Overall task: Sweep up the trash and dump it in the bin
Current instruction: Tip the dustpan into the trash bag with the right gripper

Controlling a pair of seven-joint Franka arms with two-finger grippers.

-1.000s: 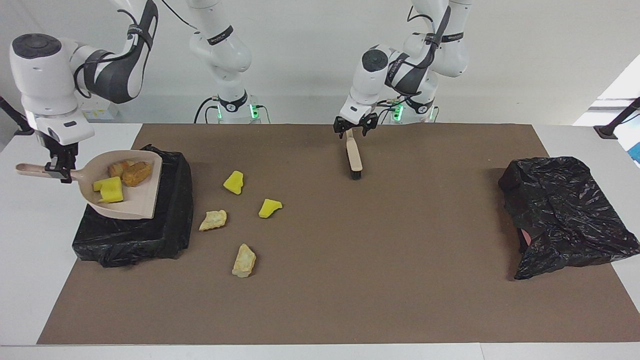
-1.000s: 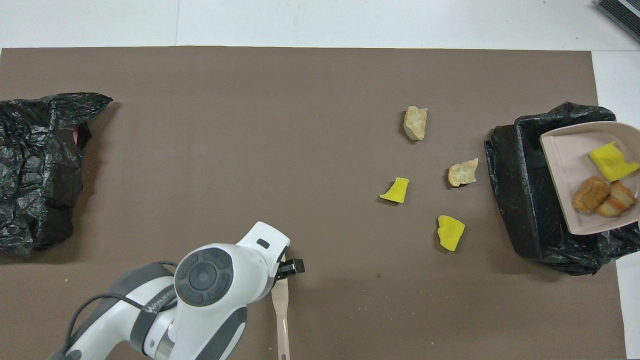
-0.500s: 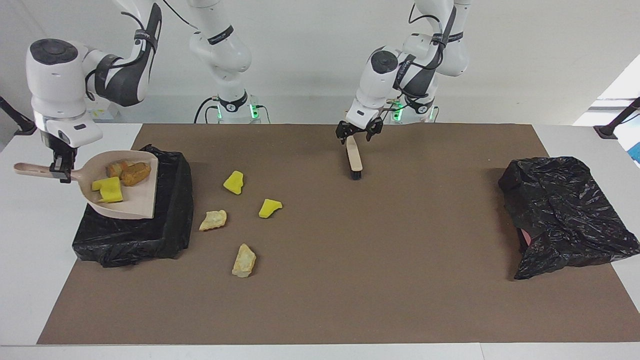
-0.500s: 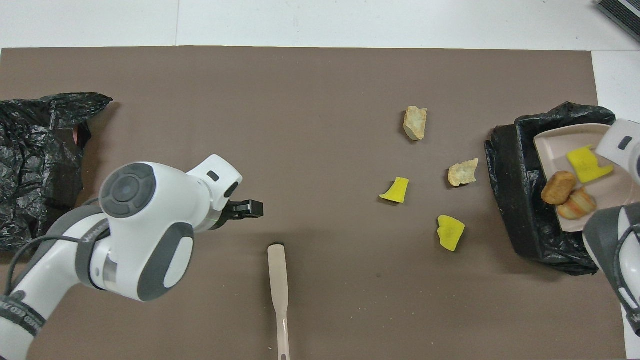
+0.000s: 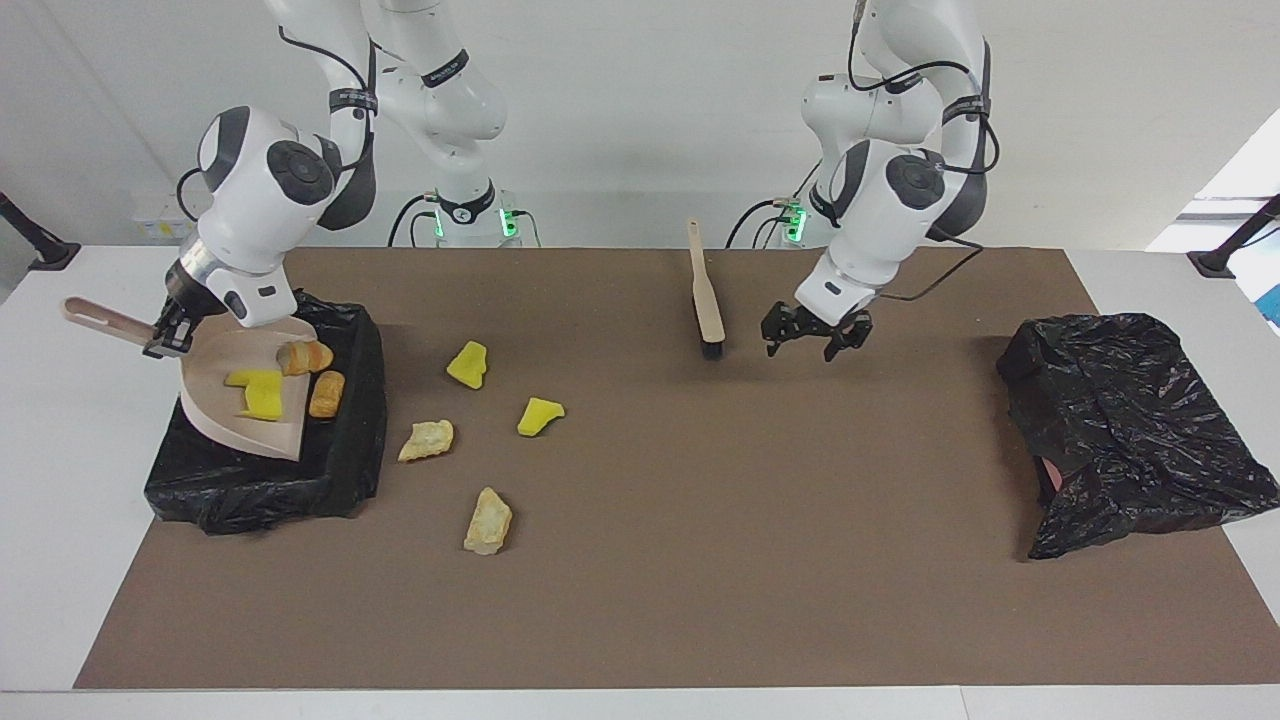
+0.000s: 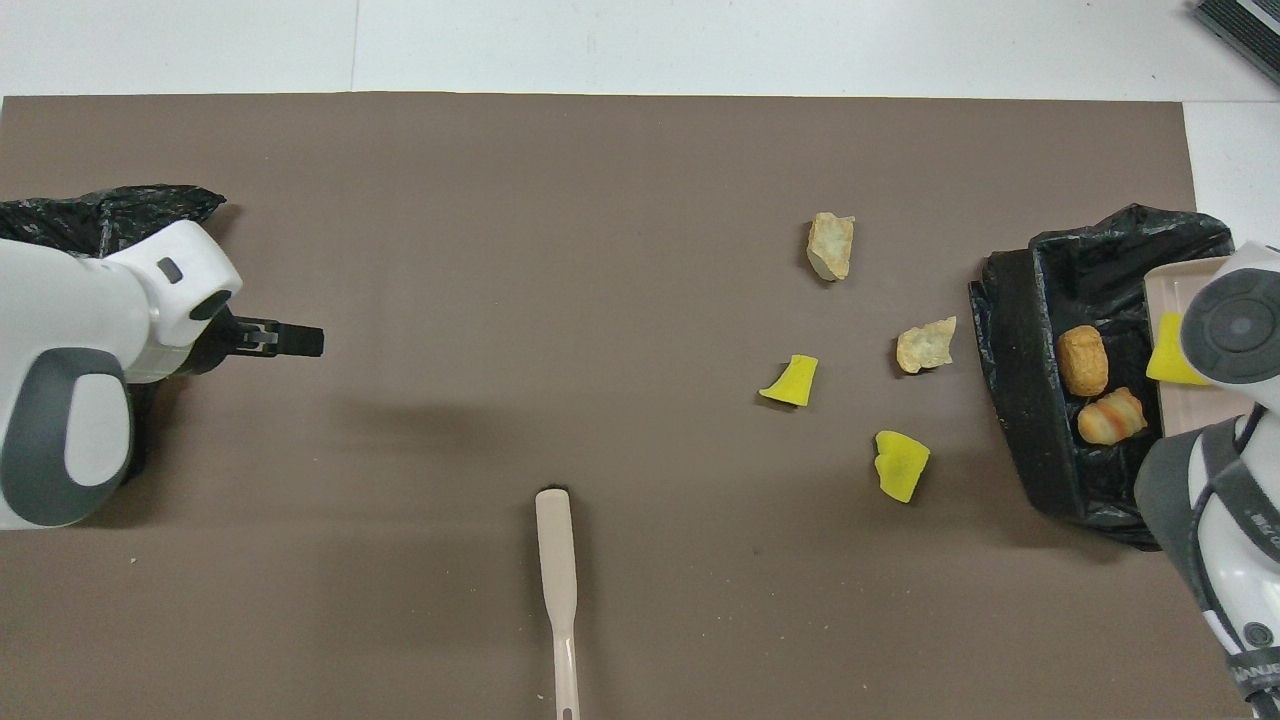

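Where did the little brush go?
The brush lies on the brown mat, near the robots in the middle of the table. In the facing view the open left gripper hangs just beside it, not touching it.

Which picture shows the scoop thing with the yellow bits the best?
The facing view. There the whole dustpan shows, tipped over the black-lined bin, its handle held by the right gripper, with a yellow sponge piece on it. The overhead view shows only a strip of its edge, because the right arm covers the rest.
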